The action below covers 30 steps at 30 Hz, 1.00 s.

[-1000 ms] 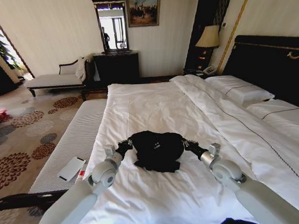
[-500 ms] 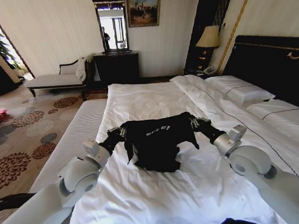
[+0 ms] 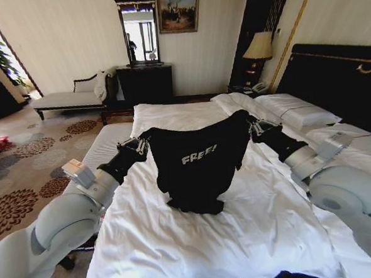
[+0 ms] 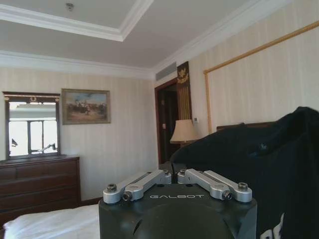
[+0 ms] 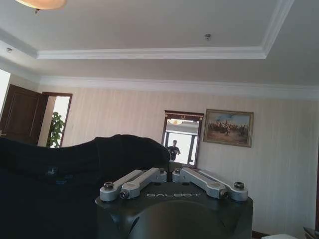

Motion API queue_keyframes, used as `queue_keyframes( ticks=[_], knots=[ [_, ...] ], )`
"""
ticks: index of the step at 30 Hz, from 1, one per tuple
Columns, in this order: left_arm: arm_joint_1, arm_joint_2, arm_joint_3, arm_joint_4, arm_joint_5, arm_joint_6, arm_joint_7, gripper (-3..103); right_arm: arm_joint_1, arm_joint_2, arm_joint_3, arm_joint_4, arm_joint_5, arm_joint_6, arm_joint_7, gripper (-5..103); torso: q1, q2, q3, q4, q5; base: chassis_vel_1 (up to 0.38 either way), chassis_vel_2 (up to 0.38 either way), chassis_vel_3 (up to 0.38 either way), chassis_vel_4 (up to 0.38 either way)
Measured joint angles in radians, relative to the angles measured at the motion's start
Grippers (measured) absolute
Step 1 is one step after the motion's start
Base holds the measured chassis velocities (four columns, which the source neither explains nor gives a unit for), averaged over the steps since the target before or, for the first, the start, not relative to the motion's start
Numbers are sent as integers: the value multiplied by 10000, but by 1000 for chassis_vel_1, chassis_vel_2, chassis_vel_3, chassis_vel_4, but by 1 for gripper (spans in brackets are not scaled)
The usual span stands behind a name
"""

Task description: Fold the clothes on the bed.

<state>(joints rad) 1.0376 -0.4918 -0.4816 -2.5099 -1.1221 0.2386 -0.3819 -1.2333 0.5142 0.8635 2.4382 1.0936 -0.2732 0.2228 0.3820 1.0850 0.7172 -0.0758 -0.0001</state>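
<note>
The clothes (image 3: 196,160), a black T-shirt with white "FREE!" lettering, hang spread between my two grippers above the bed (image 3: 198,239); the hem still rests crumpled on the white duvet. My left gripper (image 3: 142,143) is shut on one top corner of the shirt. My right gripper (image 3: 253,127) is shut on the other top corner. In the left wrist view the black fabric (image 4: 259,164) hangs just past the closed left gripper (image 4: 173,175). The right wrist view shows the fabric (image 5: 75,184) beside the closed right gripper (image 5: 170,173).
White pillows (image 3: 297,110) and a dark headboard (image 3: 339,79) lie to the right. A padded bench (image 3: 104,153) runs along the bed's left side. Farther back stand a chaise longue (image 3: 69,99), a dark dresser (image 3: 145,83) with mirror, and a lamp (image 3: 258,46).
Both grippers have risen and moved apart and forward, lifting the T-shirt from a crumpled heap so it hangs open with the lettering showing.
</note>
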Motion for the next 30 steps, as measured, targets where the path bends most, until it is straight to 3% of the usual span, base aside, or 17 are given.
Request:
queue_keyframes(
  ticks=[2,3,6,9,13,20,26,28,29,30],
  knots=[
    [1001,67,-1600,14,-424,-42,23,0,6,-194,552,280,510,-37,133,0,0,0,0,13,-1,0,0,0,0],
    [1001,67,-1600,14,-424,-42,23,0,6,-194,552,280,510,-37,133,0,0,0,0,13,-1,0,0,0,0],
    [1269,154,-2846,19,-1319,-57,-60,0,-174,-267,1545,648,1180,-131,279,0,0,1,0,3,0,0,0,0,0],
    [1278,225,-3250,22,-1725,-73,-128,0,-289,-349,2257,699,1673,-215,387,0,0,0,-1,6,-2,0,0,0,0],
    [1375,327,-3856,28,-2148,-168,93,0,-1203,-393,4404,708,2544,-371,432,0,0,0,0,1,2,0,0,0,0],
    [1180,570,-3954,62,-2361,-237,325,0,-1371,-433,4655,676,2535,-368,375,0,0,0,-1,7,1,0,0,0,0],
    [1213,624,-4582,68,-2769,-246,243,0,-1344,-372,4574,664,2402,-339,405,0,2,-1,1,6,0,0,0,0,0],
    [1222,702,-5676,66,-3923,-137,43,0,-1348,-293,4574,666,2399,-328,421,0,1,-2,1,6,-1,0,0,0,0],
    [1222,702,-5676,66,-3923,-137,43,0,-1348,-293,4574,666,2399,-328,421,0,1,-2,1,6,-1,0,0,0,0],
    [1200,860,-6190,65,-4450,-102,12,0,-1348,-304,4685,666,2468,-326,422,0,1,-1,1,7,1,0,0,0,0]
  ],
)
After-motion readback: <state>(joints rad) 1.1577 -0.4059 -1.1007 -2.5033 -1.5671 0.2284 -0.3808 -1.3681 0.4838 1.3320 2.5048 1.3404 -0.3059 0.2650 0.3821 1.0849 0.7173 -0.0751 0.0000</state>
